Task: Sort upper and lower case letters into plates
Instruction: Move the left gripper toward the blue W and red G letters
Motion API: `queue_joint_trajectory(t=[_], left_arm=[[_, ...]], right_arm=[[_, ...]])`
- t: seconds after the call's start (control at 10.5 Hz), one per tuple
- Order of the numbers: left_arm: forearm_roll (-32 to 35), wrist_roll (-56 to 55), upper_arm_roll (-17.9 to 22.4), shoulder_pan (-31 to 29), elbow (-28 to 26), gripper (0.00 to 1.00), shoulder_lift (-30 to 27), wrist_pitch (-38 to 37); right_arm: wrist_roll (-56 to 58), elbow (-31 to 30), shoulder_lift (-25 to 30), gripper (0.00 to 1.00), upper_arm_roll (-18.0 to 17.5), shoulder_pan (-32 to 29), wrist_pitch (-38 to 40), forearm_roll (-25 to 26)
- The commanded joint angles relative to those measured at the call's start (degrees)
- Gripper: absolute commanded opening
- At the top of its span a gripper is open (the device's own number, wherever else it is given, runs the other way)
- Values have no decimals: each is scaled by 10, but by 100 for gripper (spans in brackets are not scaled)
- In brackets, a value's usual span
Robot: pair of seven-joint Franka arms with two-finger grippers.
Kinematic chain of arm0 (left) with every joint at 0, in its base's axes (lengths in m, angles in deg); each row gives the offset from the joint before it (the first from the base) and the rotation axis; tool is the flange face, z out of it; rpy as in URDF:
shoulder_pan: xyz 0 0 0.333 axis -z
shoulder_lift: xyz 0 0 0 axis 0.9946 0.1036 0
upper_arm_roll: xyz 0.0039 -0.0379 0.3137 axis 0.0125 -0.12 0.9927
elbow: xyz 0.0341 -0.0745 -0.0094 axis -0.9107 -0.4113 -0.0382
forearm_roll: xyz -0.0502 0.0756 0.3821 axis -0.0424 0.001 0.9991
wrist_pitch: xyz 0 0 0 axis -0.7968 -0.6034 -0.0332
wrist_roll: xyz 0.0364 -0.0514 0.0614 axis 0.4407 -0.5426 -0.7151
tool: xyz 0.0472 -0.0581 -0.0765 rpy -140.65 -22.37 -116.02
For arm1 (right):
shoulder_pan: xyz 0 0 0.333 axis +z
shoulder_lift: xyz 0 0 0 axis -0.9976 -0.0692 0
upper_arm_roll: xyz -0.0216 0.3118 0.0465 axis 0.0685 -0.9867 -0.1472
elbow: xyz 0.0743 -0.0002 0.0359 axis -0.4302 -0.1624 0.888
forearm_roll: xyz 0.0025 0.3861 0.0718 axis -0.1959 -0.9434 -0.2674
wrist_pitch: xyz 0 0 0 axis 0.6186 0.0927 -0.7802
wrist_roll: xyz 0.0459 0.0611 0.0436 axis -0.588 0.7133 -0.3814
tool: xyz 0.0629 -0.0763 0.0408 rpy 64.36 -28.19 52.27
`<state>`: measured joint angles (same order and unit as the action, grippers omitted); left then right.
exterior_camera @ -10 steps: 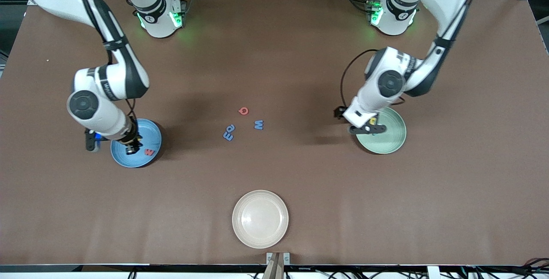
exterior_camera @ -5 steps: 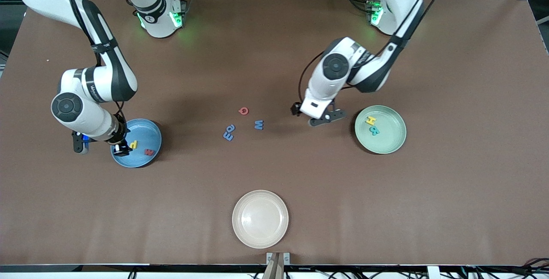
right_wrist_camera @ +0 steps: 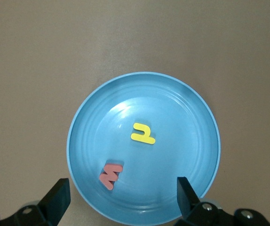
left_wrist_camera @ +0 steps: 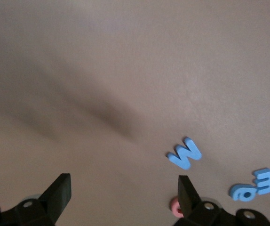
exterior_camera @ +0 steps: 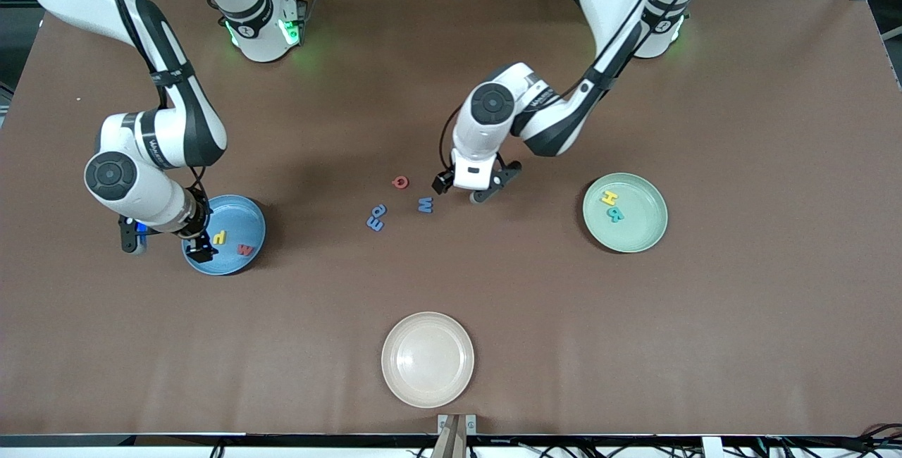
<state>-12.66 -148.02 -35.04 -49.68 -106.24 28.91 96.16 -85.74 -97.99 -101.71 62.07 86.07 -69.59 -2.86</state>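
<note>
Risk: left gripper (exterior_camera: 478,189), jaws apart and empty, beside blue w (exterior_camera: 425,205); crowded letters invite mis-grip; right gripper (exterior_camera: 199,247), jaws apart, over blue plate (exterior_camera: 243,208).

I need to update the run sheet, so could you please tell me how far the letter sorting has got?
About halfway. Done: yellow and red foam letters lie in the round blue plate, yellow and teal ones in the mint green plate. In hand: nothing; the open right gripper is over the blue plate, the open left gripper beside the four loose letters left mid-table.
</note>
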Motion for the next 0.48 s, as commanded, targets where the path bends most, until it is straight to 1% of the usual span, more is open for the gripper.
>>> queue_joint_trajectory(t=[0.0,0.1,0.19,0.29,0.38], left_arm=[[-3,-135,7,33,51,100,34,-5],[-6,-178,6,37,63,100,46,-5],[-4,-203,6,52,86,100,63,-4],[-3,-211,6,70,112,100,85,-4],[-3,-211,7,75,133,100,103,-4]], right_arm=[[33,43,-7,100,-3,0,53,2],[38,57,-13,100,-4,0,62,1],[38,62,-17,100,-5,0,63,1],[38,69,-23,100,-6,1,63,-1],[38,75,-30,100,-6,12,62,-1]])
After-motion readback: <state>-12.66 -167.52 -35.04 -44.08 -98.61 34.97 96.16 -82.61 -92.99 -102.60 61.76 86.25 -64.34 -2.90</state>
